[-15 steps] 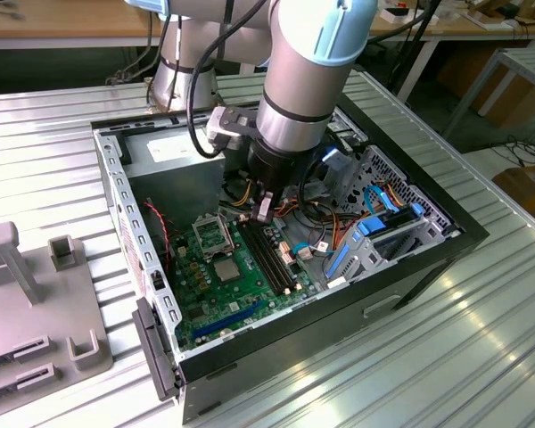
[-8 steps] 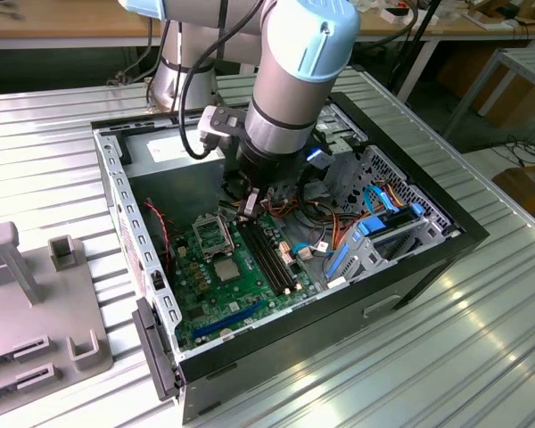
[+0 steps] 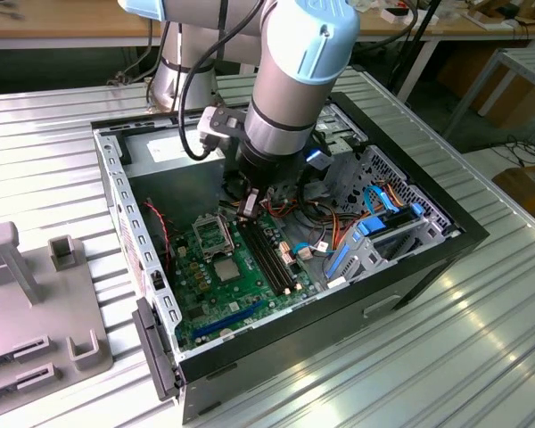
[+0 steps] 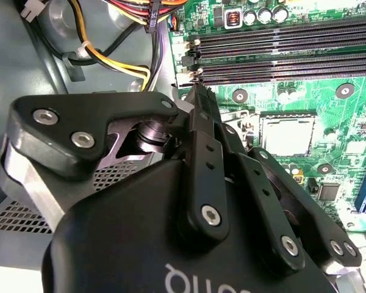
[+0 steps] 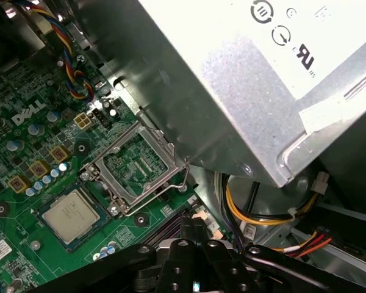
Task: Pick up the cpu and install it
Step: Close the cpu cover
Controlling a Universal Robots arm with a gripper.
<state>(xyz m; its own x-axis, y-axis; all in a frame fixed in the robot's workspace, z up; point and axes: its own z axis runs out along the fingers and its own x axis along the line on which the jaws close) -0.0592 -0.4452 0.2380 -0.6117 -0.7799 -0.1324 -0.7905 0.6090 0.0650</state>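
Note:
The cpu is a small silver-grey square lying flat in its socket on the green motherboard; it is also seen as the cpu and the cpu. Beside it the socket's metal cover frame stands flipped open with its wire lever out. My gripper hangs over the end of the black memory slots, a short way off the cpu and not touching it. The fingers are pressed together with nothing between them. In the exterior view the gripper is inside the open case.
A big grey metal box with a white label stands close beside the socket. Bundles of yellow, black and red cables lie near the gripper. Blue drive brackets fill the case's side on the exterior view's right. A grey fixture sits outside the case.

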